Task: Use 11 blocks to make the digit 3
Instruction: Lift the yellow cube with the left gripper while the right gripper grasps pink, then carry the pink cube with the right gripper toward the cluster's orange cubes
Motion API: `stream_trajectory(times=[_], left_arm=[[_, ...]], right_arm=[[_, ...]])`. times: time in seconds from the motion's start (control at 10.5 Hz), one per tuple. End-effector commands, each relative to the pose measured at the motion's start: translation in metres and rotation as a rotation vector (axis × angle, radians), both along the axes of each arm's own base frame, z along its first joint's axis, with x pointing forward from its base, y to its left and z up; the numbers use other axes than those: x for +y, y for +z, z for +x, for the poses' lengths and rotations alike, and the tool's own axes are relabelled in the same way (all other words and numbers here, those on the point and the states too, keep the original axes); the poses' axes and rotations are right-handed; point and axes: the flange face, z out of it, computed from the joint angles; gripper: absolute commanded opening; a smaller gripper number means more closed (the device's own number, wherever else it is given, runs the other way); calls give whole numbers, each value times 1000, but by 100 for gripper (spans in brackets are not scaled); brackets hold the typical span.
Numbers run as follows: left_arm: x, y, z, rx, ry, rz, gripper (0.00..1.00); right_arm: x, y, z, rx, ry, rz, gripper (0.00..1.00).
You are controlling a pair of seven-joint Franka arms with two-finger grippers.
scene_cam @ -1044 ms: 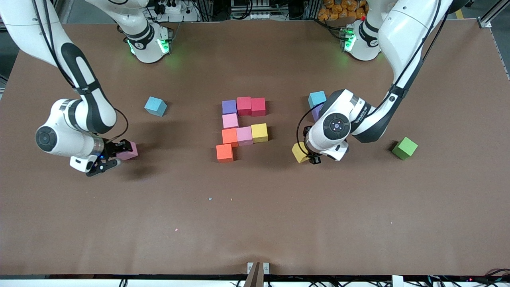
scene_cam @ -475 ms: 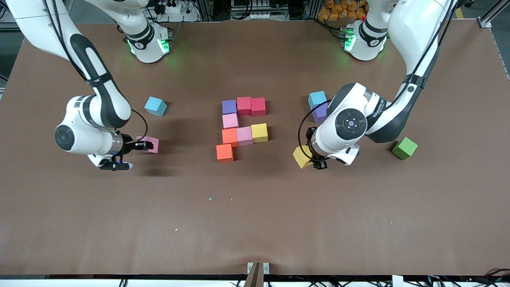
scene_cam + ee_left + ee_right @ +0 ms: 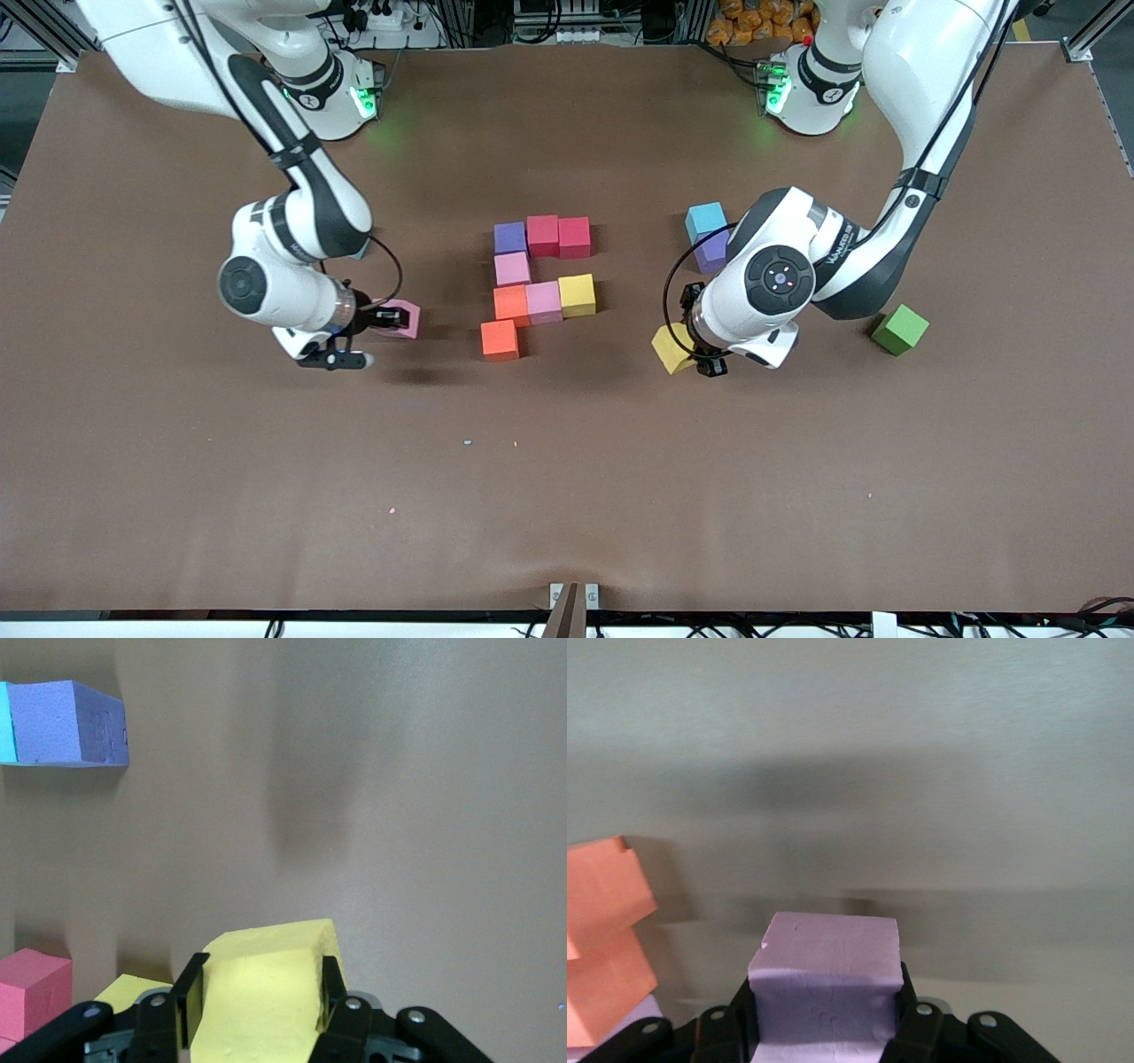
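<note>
Several blocks form a cluster mid-table: a purple block (image 3: 509, 237), two red ones (image 3: 558, 236), a pink (image 3: 512, 268), an orange (image 3: 511, 304), a pink (image 3: 543, 301), a yellow (image 3: 577, 295) and an orange (image 3: 500, 339). My right gripper (image 3: 394, 319) is shut on a pink block (image 3: 406, 320) (image 3: 824, 979), held over bare table beside the cluster, toward the right arm's end. My left gripper (image 3: 680, 347) is shut on a tilted yellow block (image 3: 669, 348) (image 3: 266, 983), toward the left arm's end. Another purple block (image 3: 710, 252) (image 3: 71, 724) lies by the left arm.
A light-blue cube (image 3: 706, 218) touches the loose purple block. A green cube (image 3: 900, 330) sits toward the left arm's end of the table. The orange blocks (image 3: 598, 895) show at the edge of the right wrist view. The brown table (image 3: 567, 478) stretches wide toward the front camera.
The right arm has carried the pink block sideways toward the cluster. The left gripper shifted a little with the yellow block at first, then stayed put.
</note>
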Motion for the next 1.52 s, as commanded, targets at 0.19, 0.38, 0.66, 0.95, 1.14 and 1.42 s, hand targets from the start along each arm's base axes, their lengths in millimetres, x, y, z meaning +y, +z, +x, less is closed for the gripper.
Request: stream_trajectory(times=[0.19, 0.38, 0.66, 0.95, 1.14, 1.42], left_arm=[[-2, 4, -1, 21, -8, -19, 0], [-3, 5, -2, 28, -2, -31, 0], [-4, 6, -2, 27, -2, -33, 0], [-6, 6, -3, 28, -6, -33, 0], [-5, 6, -2, 28, -4, -33, 0], [-8, 7, -3, 33, -2, -41, 0]], right_arm=[[35, 15, -7, -71, 88, -27, 0], [44, 19, -1, -100, 97, -17, 0], [56, 17, 4, -148, 102, -1, 0], [71, 14, 16, -173, 120, 9, 0], [75, 8, 20, -177, 128, -7, 0], [76, -8, 20, -189, 149, -92, 0]])
